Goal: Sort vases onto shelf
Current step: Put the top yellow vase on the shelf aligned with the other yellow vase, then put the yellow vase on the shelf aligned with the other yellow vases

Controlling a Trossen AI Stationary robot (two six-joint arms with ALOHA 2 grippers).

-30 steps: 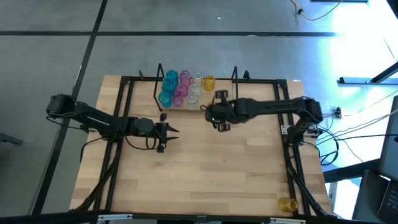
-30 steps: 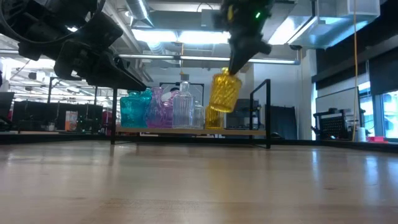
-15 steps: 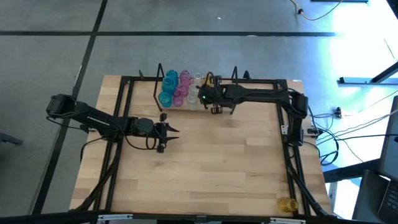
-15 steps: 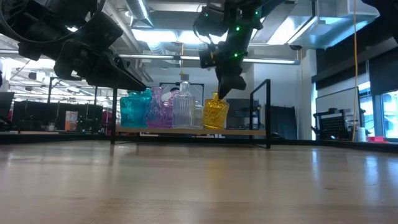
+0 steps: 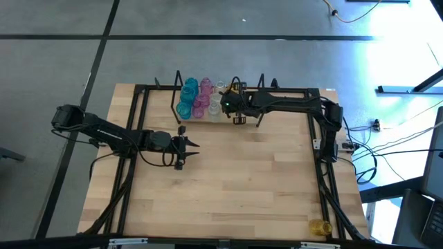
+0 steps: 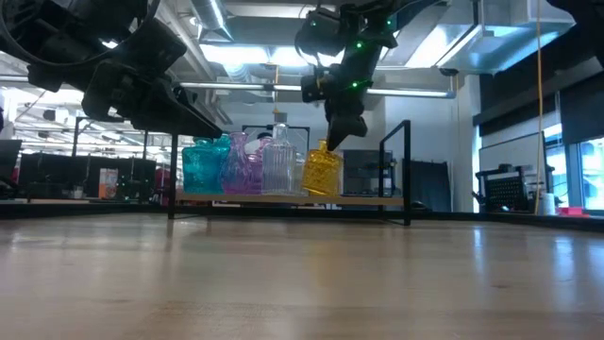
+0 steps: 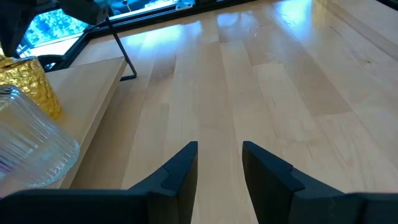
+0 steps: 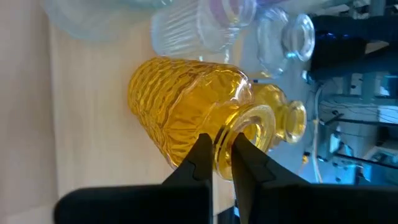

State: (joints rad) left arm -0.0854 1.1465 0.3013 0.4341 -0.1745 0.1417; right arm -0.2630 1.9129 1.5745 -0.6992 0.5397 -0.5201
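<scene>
Right gripper (image 8: 222, 155) jaws pinch the rim of a yellow vase (image 6: 321, 172) standing on the shelf (image 6: 283, 198) at twelve o'clock on the bench (image 5: 228, 180) — beside the other vases (image 6: 241, 165) — while left gripper (image 7: 219, 158) jaws hang spread, empty.

The right claw (image 6: 332, 142) has swung back over the surface to the shelf (image 6: 359, 199). Its yellow vase (image 6: 322, 172), hanging tilted in the air a second ago, now sits upright on the plank beside the clear vase (image 6: 279, 166).

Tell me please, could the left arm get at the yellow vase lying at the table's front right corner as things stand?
Probably not easily: that yellow vase lies at the far side from the left hand, though bare table lies between.
</scene>
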